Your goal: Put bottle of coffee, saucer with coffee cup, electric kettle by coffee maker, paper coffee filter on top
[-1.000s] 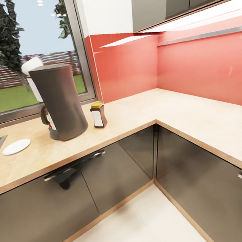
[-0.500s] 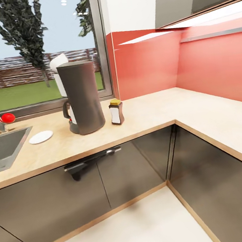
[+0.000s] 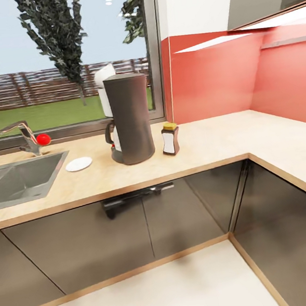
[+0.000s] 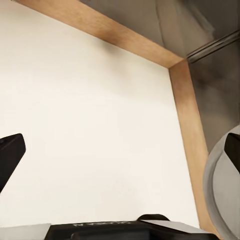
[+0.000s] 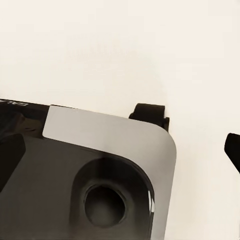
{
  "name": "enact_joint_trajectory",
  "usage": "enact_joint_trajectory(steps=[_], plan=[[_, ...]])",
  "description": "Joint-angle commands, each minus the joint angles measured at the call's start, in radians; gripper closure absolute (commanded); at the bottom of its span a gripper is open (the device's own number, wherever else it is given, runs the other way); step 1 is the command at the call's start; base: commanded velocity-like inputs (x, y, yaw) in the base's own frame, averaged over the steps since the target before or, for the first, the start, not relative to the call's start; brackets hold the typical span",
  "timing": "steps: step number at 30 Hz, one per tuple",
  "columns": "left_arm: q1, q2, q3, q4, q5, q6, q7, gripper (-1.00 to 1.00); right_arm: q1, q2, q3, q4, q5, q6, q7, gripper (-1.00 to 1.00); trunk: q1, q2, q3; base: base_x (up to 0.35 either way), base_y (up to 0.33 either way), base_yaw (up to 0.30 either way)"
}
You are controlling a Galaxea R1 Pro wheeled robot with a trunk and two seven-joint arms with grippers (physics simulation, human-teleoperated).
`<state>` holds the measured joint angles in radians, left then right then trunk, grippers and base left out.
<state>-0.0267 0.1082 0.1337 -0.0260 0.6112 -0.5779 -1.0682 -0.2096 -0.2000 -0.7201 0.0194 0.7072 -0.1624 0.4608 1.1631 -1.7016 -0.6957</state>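
Note:
In the head view the coffee maker [image 3: 130,121], a tall dark grey column with a white upper part, stands on the beige kitchen countertop [image 3: 197,154] in front of the window. The bottle of coffee [image 3: 170,140], with its yellow cap, stands just to the right of it. The flat white saucer [image 3: 78,164] lies to its left with nothing on it. My left gripper [image 4: 120,152] hangs open over the pale floor beside the cabinet plinth. My right gripper [image 5: 120,155] is open above the floor and my own base. The kitchen shelf, coffee cup and electric kettle are out of view.
A steel sink [image 3: 16,182] with a faucet [image 3: 24,134] and a red knob [image 3: 43,138] sits left of the saucer. The countertop turns a corner and runs along the red wall at the right. Dark glossy cabinet fronts [image 3: 135,233] stand below.
The camera has swung left and drawn back, so the whole picture slid right and the sink and faucet came into view. The things on the counter have not moved.

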Motion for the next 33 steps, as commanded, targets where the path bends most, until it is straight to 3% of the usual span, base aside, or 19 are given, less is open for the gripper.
enact_joint_trajectory(steps=[1, 33], plan=[[-0.001, 0.000, 0.008, 0.001, -0.005, -0.003, -0.003, -1.00, -0.001, -0.001, -0.008, 0.002, 0.009, -0.005, 0.001, -1.00, 0.000, 0.000, -0.001, 0.000, 0.000, 0.272], [-0.001, -0.001, 0.012, 0.000, -0.006, -0.003, -0.003, -1.00, -0.001, -0.001, -0.005, 0.002, 0.009, -0.005, 0.001, -1.00, 0.000, 0.000, -0.001, 0.000, 0.000, 0.273]])
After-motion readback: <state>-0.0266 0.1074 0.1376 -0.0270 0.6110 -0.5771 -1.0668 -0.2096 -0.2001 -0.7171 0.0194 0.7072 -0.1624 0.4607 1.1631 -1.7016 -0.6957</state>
